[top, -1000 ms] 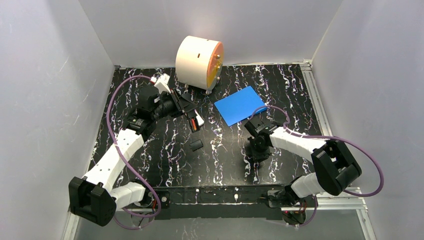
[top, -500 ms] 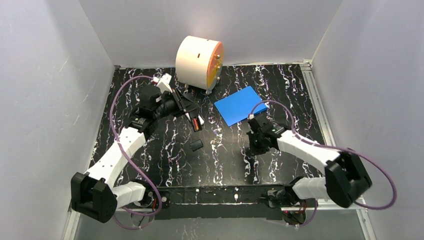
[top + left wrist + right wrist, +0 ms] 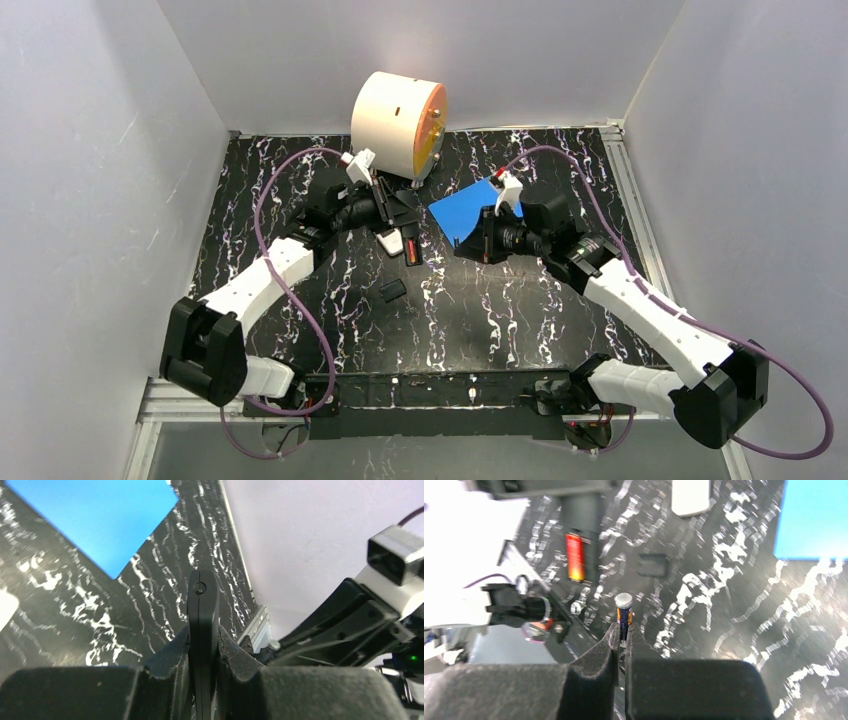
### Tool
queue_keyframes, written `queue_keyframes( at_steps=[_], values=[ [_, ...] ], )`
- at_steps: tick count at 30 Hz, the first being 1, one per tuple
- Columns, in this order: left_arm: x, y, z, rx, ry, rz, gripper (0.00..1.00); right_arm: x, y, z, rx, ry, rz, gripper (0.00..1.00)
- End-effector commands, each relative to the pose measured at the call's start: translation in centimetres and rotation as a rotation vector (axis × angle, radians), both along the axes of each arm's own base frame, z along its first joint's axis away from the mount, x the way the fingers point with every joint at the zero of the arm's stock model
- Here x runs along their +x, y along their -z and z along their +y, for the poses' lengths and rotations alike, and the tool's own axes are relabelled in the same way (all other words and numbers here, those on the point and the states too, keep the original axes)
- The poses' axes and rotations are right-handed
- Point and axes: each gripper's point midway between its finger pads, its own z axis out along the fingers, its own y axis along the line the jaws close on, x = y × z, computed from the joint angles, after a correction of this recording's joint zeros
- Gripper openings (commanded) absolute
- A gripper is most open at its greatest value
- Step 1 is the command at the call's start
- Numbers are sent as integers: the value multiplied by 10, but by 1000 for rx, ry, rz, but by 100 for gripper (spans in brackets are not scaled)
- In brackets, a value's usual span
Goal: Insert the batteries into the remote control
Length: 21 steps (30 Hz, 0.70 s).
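Above the marbled black table [image 3: 450, 320], the right fingers [image 3: 610, 639] pinch a tiny dark, orange-banded battery [image 3: 623, 611] low on its barrel (light, rigid, probably slippery, best gripped mid-body) while the left fingers [image 3: 176, 652] clamp the slim black remote control [image 3: 202, 610].

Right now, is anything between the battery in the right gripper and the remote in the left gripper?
Nothing visible. The gap between the battery and the black remote is free; a small dark piece lies aside.
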Motion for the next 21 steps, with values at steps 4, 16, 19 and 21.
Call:
queue_keyframes(
  at_steps=[4, 16, 19, 21],
  values=[
    [-7, -60, -32, -187, 154, -242, 0, -19, -100, 45, 301, -238, -75, 11],
    [-4, -69, -30, -324, 43, -165, 0, 0, -95, 48, 160, -194, -35, 14],
    [-1, -63, -29, -345, 4, -105, 0, 1, -91, 49, 115, -193, -4, 14],
    [1, -61, -28, -353, -14, -79, 0, 1, -88, 49, 90, -191, 26, 14]
  ],
)
